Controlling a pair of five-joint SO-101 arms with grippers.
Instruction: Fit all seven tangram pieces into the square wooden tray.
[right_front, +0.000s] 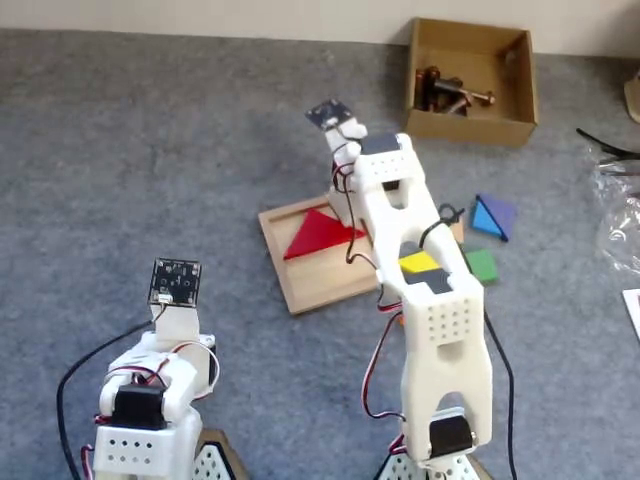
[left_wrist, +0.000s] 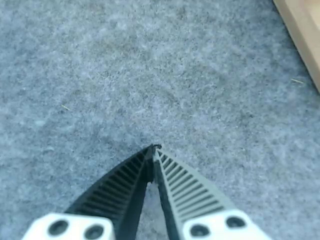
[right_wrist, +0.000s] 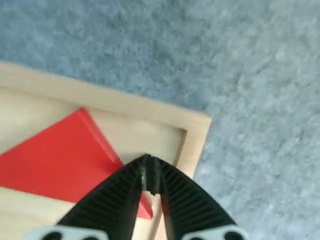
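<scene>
**A closed-finger nudge could jam the red triangle**

The right gripper (right_wrist: 148, 172) has its fingers together, their tips at a corner of the red triangle (right_wrist: 55, 155), which lies inside the tray (right_wrist: 125, 105) close to a tray corner. Pushing from here may wedge that corner against the rim, tip the piece up, or slide the whole tray across the counter. The yellow (right_front: 418, 262), green (right_front: 482, 265) and blue (right_front: 487, 217) pieces wait to the right. The left gripper (left_wrist: 152, 150), fingers also together, hangs over the counter near-left of the tray.
</scene>
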